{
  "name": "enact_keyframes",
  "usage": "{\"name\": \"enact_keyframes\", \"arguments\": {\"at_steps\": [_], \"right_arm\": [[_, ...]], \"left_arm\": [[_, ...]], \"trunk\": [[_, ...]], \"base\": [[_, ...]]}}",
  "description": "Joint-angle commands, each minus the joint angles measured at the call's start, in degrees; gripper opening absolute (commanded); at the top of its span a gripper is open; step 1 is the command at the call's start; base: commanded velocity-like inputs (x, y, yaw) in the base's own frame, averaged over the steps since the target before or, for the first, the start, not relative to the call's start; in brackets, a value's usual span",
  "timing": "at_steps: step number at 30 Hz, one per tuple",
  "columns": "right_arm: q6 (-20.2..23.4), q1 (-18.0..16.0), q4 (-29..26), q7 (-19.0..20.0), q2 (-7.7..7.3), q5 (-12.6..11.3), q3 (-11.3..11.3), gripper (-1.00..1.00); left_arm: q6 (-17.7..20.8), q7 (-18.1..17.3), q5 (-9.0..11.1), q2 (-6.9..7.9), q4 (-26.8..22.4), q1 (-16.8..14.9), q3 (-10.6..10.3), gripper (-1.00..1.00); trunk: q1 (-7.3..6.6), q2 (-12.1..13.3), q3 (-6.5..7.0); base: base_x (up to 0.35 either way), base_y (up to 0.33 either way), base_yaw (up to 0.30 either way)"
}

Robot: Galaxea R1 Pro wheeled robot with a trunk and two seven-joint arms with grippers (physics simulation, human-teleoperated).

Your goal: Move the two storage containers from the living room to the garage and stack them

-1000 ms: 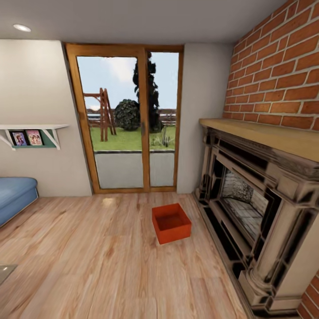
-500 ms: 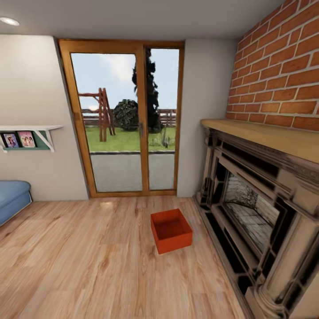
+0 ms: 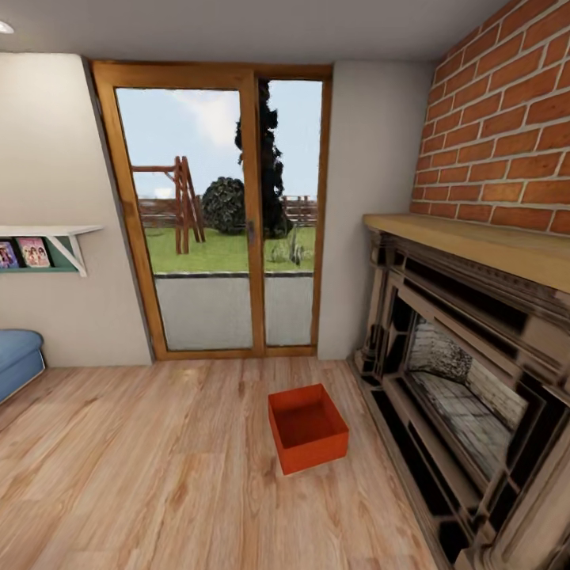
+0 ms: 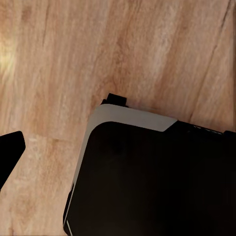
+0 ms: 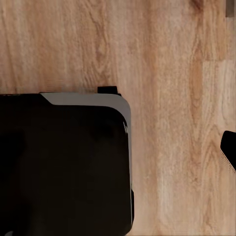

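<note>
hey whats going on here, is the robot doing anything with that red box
Not yet. Nothing is gripping the orange-red box: it sits open and empty on the wood floor of the living room, between the glass patio door and the brick fireplace. The head camera faces it from a short way off. Both wrist cameras look down at bare planks and the robot's dark base, so the arms hang low, and whether the jaws are open can't be told.

No legible text, labels, brands, numbers or signs are showing in any view. The two small framed pictures (image 3: 22,253) sitting on the wall shelf (image 3: 47,233) are showing coloured figures, but they are too small and blurred for any lettering to be made out. The orange-red storage container (image 3: 307,427) is carrying no marking.
</note>
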Motion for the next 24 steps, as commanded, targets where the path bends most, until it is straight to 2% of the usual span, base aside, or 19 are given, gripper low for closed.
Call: {"name": "enact_keyframes", "arguments": {"at_steps": [1,16,24], "right_arm": [[-0.3,-0.1,0.2,0.0,0.02,-0.6,0.5,1.00],[-0.4,-0.1,0.2,0.0,-0.01,-0.6,0.5,1.00],[-0.4,-0.1,0.2,0.0,-0.03,-0.6,0.5,1.00]], "left_arm": [[-0.2,0.1,0.2,-0.02,0.1,0.0,0.2,1.00],[-0.2,0.1,0.2,-0.02,0.1,0.0,0.2,1.00],[-0.2,0.1,0.2,-0.02,0.1,0.0,0.2,1.00]], "trunk": [[0.04,-0.1,-0.08],[0.04,-0.1,-0.08],[0.04,-0.1,-0.08]], "base": [[0.322,0.000,0.000],[0.322,0.002,0.000],[0.322,0.074,0.000]]}}
